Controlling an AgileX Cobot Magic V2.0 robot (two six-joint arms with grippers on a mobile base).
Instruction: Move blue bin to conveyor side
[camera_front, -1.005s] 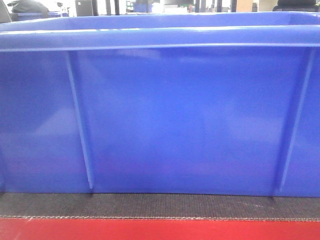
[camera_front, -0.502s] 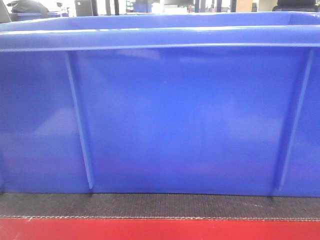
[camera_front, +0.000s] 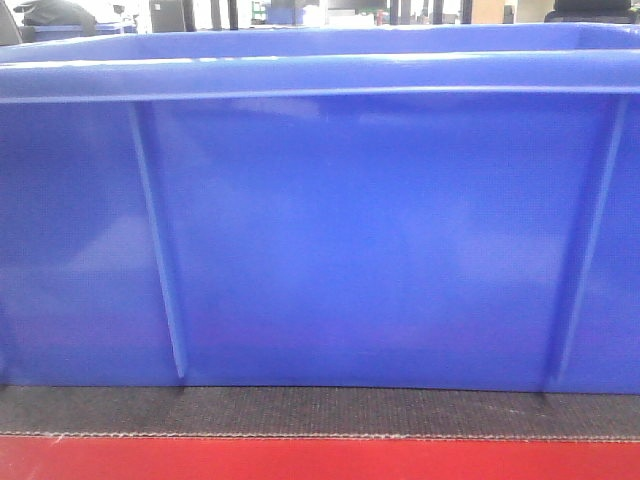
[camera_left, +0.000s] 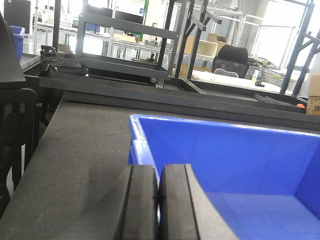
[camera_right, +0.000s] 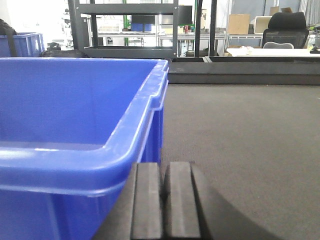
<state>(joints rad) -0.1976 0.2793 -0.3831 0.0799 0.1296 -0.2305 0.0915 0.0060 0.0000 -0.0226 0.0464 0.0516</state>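
Both jaws pressed together beside blue bin (camera_front: 380, 240).

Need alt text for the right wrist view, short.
A blue bin fills the left half, its rolled corner rim nearest the camera, standing on a dark woven belt. The right gripper shows at the bottom edge, its fingers pressed together beside the bin's corner. Shelving stands beyond.

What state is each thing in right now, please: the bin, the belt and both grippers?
blue bin: upright, open-topped, no contents visible, resting on the belt.
black belt: flat, bare beside the bin, red border strip along its near edge.
left gripper: shut, at the bin's left corner, holding nothing.
right gripper: shut, beside the bin's right corner, holding nothing.
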